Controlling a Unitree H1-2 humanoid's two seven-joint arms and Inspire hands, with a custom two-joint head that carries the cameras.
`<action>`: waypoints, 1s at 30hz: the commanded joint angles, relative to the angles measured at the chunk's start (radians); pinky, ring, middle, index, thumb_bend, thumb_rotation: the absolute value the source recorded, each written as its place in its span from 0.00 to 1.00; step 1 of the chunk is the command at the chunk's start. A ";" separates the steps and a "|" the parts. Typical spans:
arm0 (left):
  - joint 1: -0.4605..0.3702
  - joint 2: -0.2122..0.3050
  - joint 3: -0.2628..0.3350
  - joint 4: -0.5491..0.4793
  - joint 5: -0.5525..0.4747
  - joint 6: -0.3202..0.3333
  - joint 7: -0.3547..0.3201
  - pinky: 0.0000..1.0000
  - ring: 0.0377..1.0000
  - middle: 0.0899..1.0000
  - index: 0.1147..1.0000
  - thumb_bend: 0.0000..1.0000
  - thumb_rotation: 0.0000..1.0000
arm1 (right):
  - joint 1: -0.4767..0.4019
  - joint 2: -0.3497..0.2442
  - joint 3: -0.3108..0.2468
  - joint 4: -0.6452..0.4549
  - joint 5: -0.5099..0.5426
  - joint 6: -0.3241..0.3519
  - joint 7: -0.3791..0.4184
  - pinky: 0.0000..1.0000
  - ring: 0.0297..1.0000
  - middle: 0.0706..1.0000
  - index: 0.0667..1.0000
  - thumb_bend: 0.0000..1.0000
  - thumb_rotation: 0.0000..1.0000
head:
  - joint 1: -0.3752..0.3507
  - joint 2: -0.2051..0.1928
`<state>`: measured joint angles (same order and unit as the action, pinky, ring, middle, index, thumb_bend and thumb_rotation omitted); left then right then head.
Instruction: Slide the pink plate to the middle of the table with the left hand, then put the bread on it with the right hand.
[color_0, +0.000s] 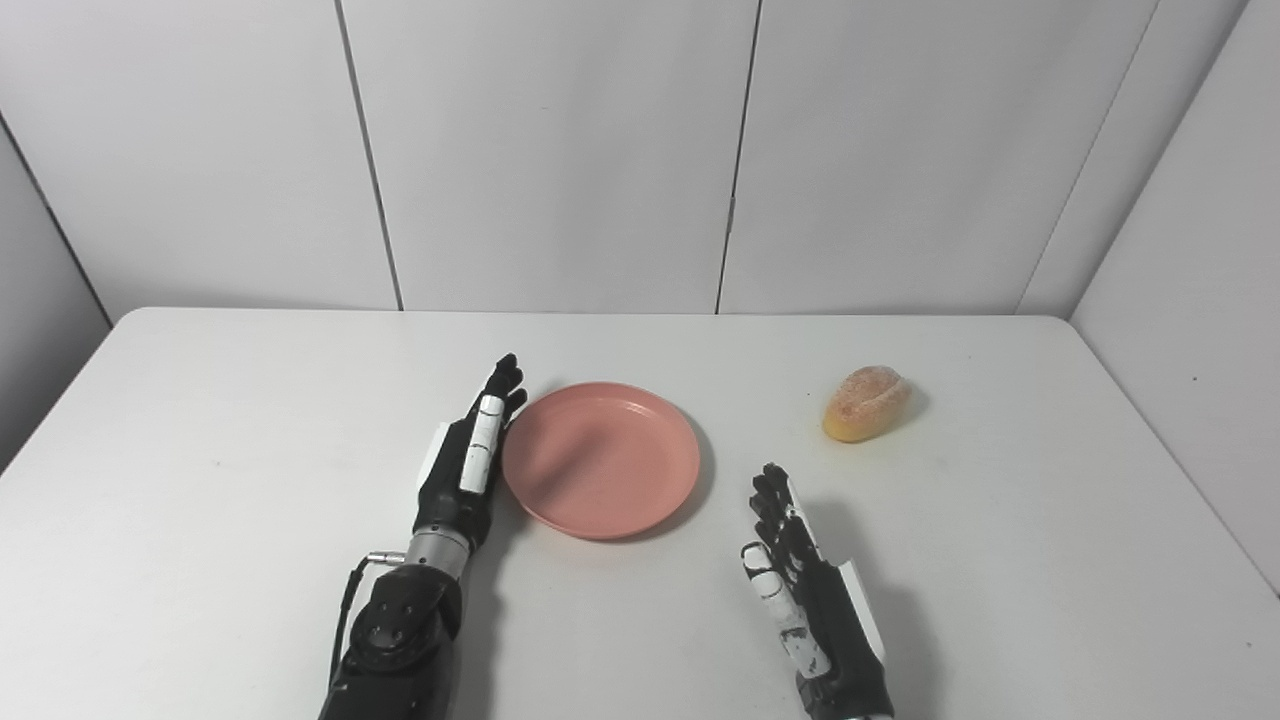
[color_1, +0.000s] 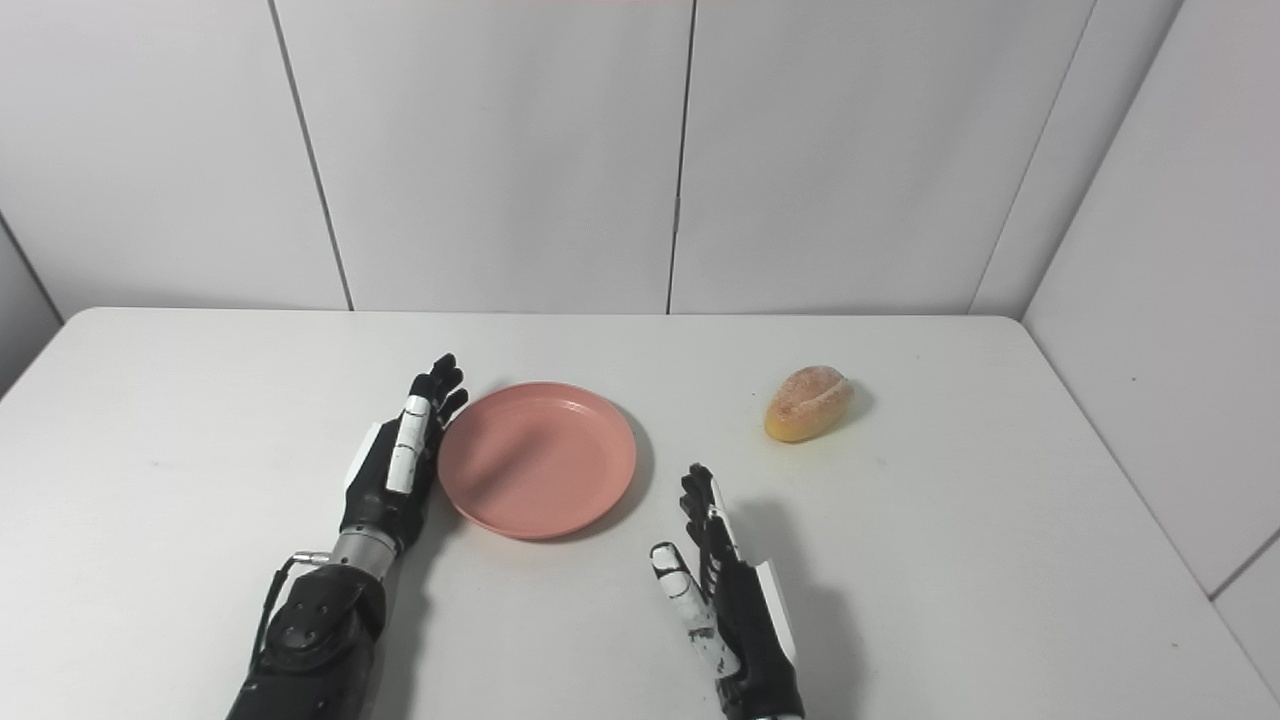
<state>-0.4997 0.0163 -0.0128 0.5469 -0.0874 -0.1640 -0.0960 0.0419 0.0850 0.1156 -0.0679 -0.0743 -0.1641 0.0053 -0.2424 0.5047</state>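
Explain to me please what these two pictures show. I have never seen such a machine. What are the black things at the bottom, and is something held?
Both pictures show one scene, taken by two cameras side by side on a humanoid robot's head, looking down at a white table. The black things are its two arms, each ending in a hand. The left hand lies flat against the left edge of a pink plate, with its fingers straight. The right hand is open, beside the plate and apart from it. A small bread roll lies farther back on the right, untouched. Neither hand holds anything, and the plate is empty.
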 joint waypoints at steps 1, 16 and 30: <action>-0.041 -0.015 0.000 0.012 -0.004 -0.044 -0.011 0.95 0.97 0.99 0.95 0.73 1.00 | -0.022 -0.003 -0.008 -0.018 0.004 -0.050 -0.007 1.00 0.96 0.95 0.97 0.60 0.81 | 0.006 -0.003; -0.074 -0.011 0.014 0.095 0.007 -0.116 0.013 0.93 0.97 0.97 0.94 0.73 1.00 | -0.116 -0.104 -0.101 -0.127 -0.131 -0.032 -0.053 0.96 0.94 0.93 0.94 0.65 0.74 | -0.002 -0.032; -0.113 0.005 0.050 0.179 -0.027 -0.162 -0.012 0.96 0.98 0.98 0.95 0.72 1.00 | -0.268 -0.275 -0.136 -0.211 -0.320 0.201 0.011 0.88 0.90 0.91 0.91 0.66 0.60 | -0.023 -0.046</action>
<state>-0.5925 0.0148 0.0329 0.7148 -0.1107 -0.2914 -0.0991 -0.1783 -0.1650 -0.0086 -0.2618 -0.3772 0.0188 0.0156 -0.2669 0.4571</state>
